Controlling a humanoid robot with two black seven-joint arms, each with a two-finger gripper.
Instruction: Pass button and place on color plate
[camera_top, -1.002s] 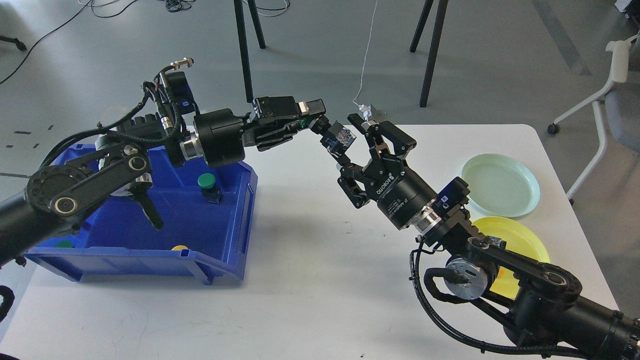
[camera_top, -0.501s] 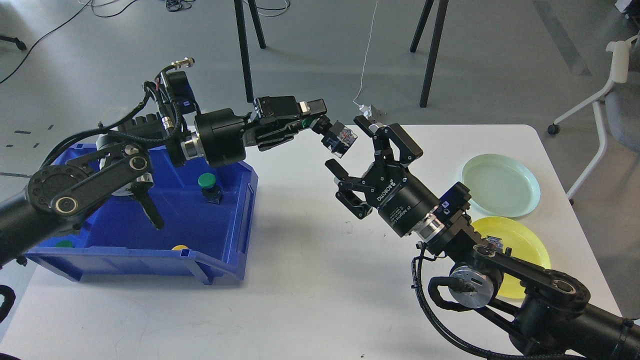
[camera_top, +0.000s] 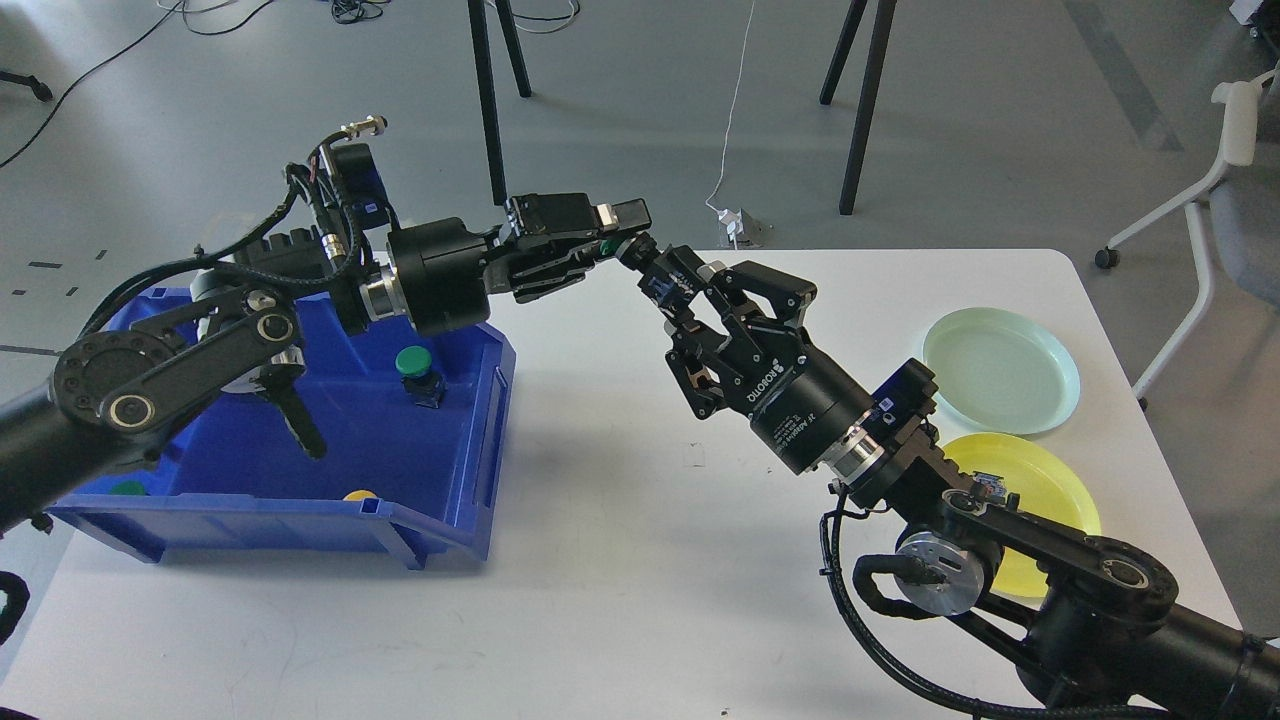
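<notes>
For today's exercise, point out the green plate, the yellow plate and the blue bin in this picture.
green plate (camera_top: 1000, 368): head view, on its bare inner floor.
yellow plate (camera_top: 1045, 485): head view, on the visible part beside the right arm.
blue bin (camera_top: 440, 520): head view, on its front wall.

You see the small black push button with a green cap held in the air above the white table, tilted, green end toward the left gripper and dark body pinched by the right gripper. The round pale green plastic plate lies flat near the table's right edge, with the round yellow plastic plate just beside it, nearer you.
</notes>
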